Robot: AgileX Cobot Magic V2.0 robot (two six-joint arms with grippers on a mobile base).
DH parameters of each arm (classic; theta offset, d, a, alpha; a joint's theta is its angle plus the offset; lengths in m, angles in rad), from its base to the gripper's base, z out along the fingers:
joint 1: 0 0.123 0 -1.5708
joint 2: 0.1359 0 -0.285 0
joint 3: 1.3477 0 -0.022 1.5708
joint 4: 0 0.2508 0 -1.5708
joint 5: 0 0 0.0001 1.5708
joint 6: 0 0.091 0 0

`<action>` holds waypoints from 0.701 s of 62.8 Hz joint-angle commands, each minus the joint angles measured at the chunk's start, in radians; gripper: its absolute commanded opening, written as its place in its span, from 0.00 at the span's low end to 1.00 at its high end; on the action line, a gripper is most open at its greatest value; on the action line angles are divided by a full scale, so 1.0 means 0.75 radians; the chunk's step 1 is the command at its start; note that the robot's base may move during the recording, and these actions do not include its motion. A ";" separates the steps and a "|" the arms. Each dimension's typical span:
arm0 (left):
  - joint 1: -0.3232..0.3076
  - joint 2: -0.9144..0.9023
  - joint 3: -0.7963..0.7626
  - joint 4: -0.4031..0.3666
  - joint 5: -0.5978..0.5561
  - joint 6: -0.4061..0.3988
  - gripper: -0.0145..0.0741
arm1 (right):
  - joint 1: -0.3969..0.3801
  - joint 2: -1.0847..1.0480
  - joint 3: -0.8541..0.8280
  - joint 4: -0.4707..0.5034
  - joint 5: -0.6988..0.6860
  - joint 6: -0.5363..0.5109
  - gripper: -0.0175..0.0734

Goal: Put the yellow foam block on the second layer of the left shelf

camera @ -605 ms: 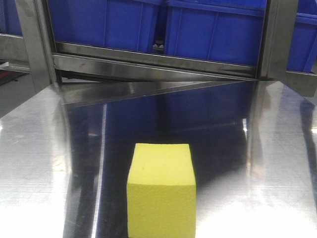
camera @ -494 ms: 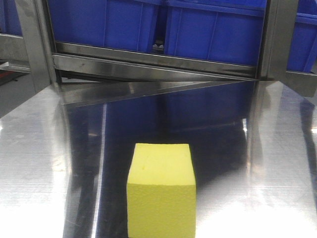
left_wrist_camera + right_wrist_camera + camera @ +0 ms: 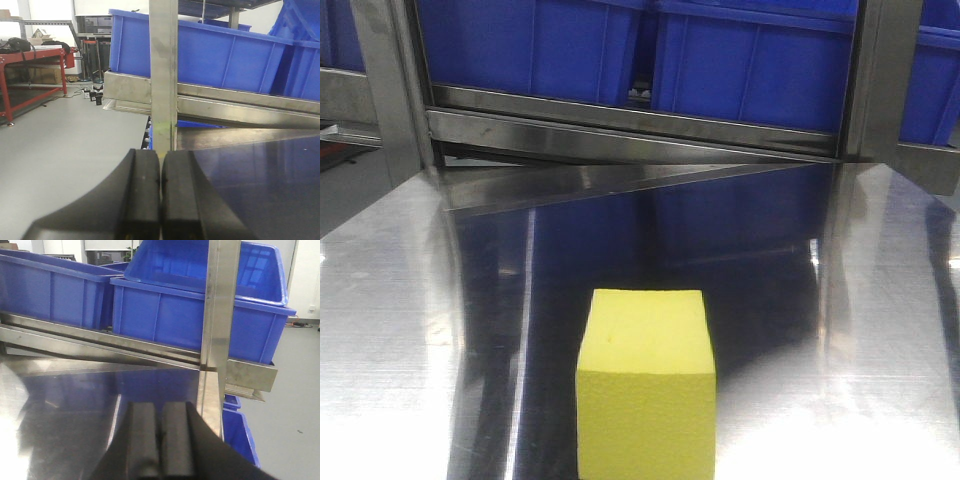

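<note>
The yellow foam block [image 3: 645, 385] sits flat on the steel table [image 3: 400, 300], outside both jaws. It is probably light, soft and grippy, so pinch opposite flat sides at mid-height. The left gripper [image 3: 160, 165] and right gripper [image 3: 161, 425] are pressed together, empty. A shelf post [image 3: 163, 75] stands just ahead of each, with blue bins [image 3: 750, 70] beyond.

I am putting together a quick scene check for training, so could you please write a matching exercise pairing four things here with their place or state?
Things:
1. yellow foam block
2. left gripper
3. blue bins
4. red frame

Places or states:
A. shut, holding nothing
B. standing on the grey floor, in the background
C. alone on the shiny steel surface
D. lined up on the metal rack above that surface

Pairs: 1-C, 2-A, 3-D, 4-B.
</note>
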 commanded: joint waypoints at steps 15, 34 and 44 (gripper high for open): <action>-0.007 -0.024 0.035 -0.008 -0.107 -0.004 0.30 | -0.005 -0.026 -0.034 -0.013 -0.050 -0.002 0.25; -0.007 -0.024 0.035 -0.008 -0.107 -0.004 0.30 | -0.005 0.111 -0.226 -0.013 0.257 -0.002 0.25; -0.007 -0.024 0.035 -0.008 -0.107 -0.004 0.30 | -0.005 0.343 -0.310 -0.013 0.263 -0.001 0.25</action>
